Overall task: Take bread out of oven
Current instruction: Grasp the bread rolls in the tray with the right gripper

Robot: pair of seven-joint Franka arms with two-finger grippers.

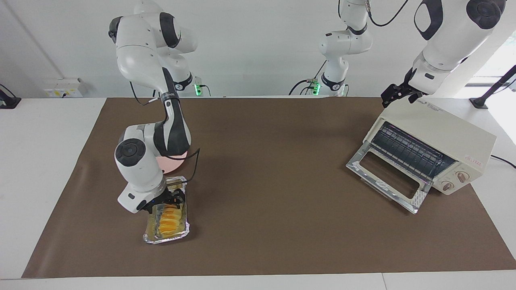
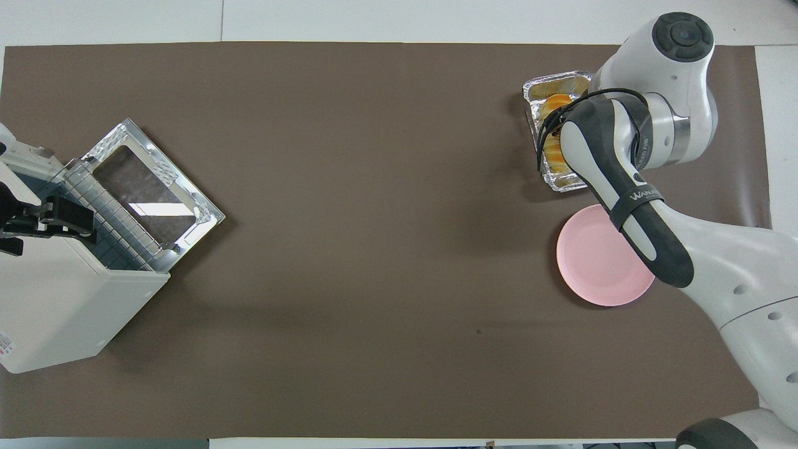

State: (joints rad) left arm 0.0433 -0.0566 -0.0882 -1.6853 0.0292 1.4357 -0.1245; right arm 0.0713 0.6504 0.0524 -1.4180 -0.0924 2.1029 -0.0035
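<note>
The bread [image 1: 171,220] is a golden-yellow ridged loaf. It lies in a crinkled silver foil tray [image 1: 151,238] on the brown mat toward the right arm's end of the table. It also shows in the overhead view [image 2: 552,103], in the same tray [image 2: 558,81]. My right gripper [image 1: 172,198] is down over the end of the loaf nearer the robots; in the overhead view the arm hides it. The cream-white oven [image 1: 447,135] stands toward the left arm's end with its glass door [image 1: 385,177] dropped open and its wire rack [image 1: 407,150] bare. My left gripper [image 1: 393,96] is over the oven's top [image 2: 62,299].
A round pink plate [image 2: 592,265] lies beside the foil tray, nearer the robots; the right arm partly covers it in the facing view [image 1: 175,163]. The oven's open door [image 2: 149,187] juts onto the brown mat [image 1: 274,169].
</note>
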